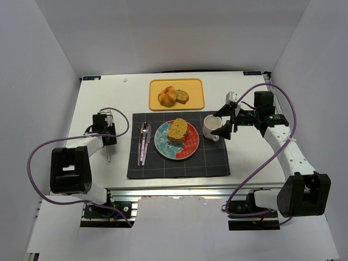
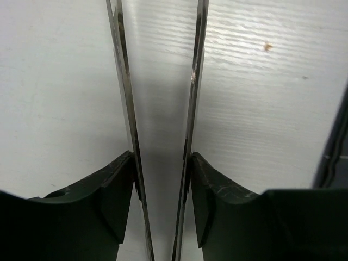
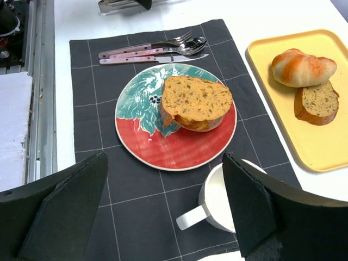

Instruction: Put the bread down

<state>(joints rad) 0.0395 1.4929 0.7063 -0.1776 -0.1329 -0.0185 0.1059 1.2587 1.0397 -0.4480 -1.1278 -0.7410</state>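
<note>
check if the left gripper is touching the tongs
Touching. In the left wrist view both metal arms of the tongs lie flush against the inner fingers of the left gripper.

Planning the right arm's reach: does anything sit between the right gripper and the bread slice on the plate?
Yes: the white mug stands on the placemat just below the open right gripper, between it and the bread slice on the plate.
</note>
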